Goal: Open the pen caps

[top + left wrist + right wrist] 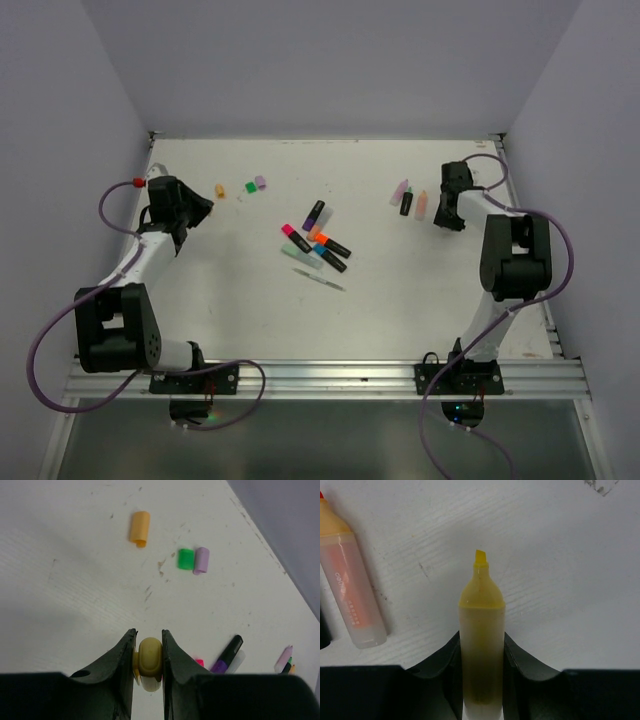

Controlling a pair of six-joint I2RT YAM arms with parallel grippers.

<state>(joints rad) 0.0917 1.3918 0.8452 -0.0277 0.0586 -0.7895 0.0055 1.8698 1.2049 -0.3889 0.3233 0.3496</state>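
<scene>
- left claw (148,639) is clenched on the yellow cap (150,660), which sits pinched between its two dark fingers, off its pen and raised over the bench (75,590).
- right claw (481,639) is clamped around the yellow highlighter barrel (481,600); the chisel tip is bare and points away from the wrist camera.
- in the top view the left claw (205,208) is at the far left of the bench and the right claw (444,222) at the far right, well apart.
- three loose caps lie ahead of the left claw: the orange cap (139,528) alone, and the green cap (185,559) touching or just beside the purple cap (201,560).
- an uncapped orange highlighter (352,600) with a pale barrel lies flat just left of the right claw.
- near the right claw, the top view shows three pens (408,200) lying close together.
- a cluster of highlighters (318,245) lies mid-bench, with ends in purple, pink, orange and blue.
- a thin pale stick (322,280) lies just on the near side of that cluster.
</scene>
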